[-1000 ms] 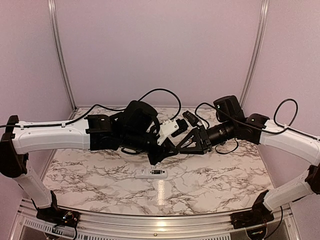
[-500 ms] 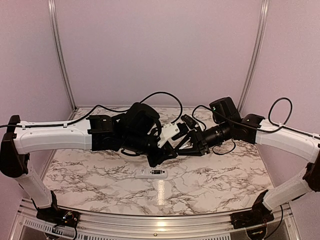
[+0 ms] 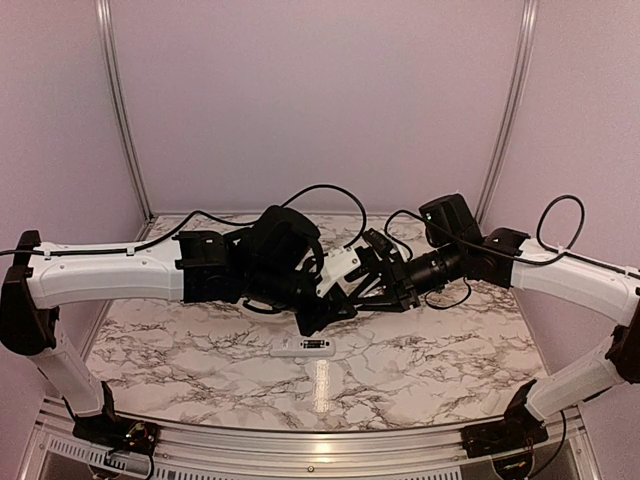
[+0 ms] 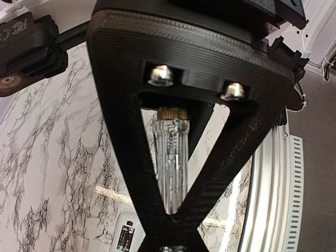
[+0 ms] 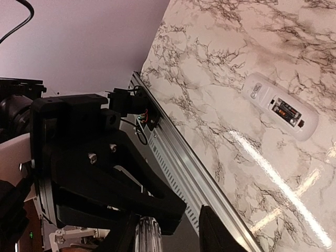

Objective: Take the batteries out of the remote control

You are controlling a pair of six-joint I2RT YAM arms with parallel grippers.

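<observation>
Top view: both arms met above the desk (image 3: pixel 450 360), the left gripper (image 3: pixel 320 303) close against the right gripper (image 3: pixel 365 283). The remote control (image 3: pixel 303 346) lay flat below them, toward the bases.

Left wrist: a clear-handled tool (image 4: pixel 171 157) filled mid-view. The left fingers were nearly closed, gripping it.

Right wrist: the right fingers (image 5: pixel 212 233) stood apart, with the handle between them. The batteries (image 5: pixel 286 109) sat in the remote's uncovered bay.

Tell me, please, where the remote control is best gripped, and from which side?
Probably from above, pinching the remote control across its narrow width at the plain rounded end, clear of the batteries; it lies flat, back up, on the table.
</observation>
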